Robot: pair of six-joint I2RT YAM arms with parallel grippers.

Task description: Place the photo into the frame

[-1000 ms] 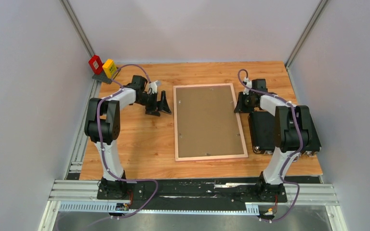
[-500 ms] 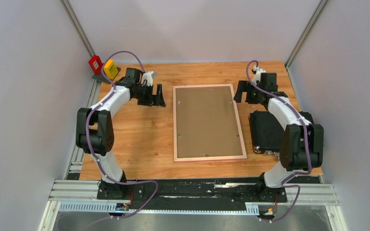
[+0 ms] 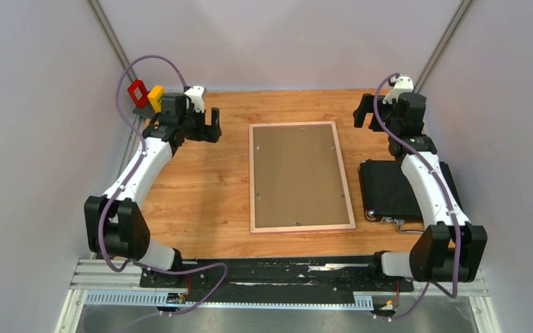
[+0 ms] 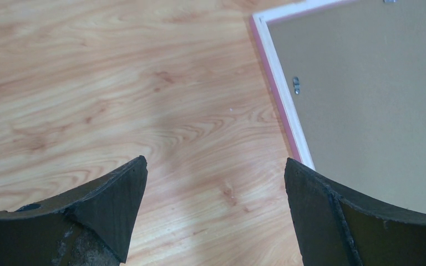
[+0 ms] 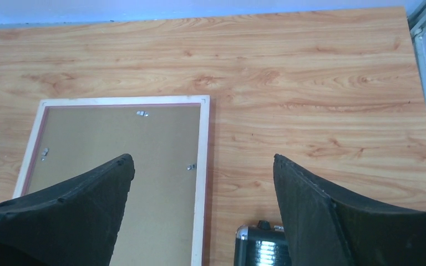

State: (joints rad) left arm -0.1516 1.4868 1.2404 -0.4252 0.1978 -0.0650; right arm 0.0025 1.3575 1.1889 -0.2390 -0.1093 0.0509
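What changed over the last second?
The left end effector and right end effector drew back from the frame toward the far edge of the table, both open and empty. The frame, backing board and black case lie as before.

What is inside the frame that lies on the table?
A plain brown backing board fills the frame, with small metal clips near its edges. Whether a photo lies under the board cannot be seen, because the board covers everything below it.

Frame (image 3: 302,177) flat at table (image 3: 201,187) centre. Passage at its 9 and 12 o'clock. Case (image 3: 388,191) blocks 3 o'clock; boxes (image 3: 147,94) at 10.
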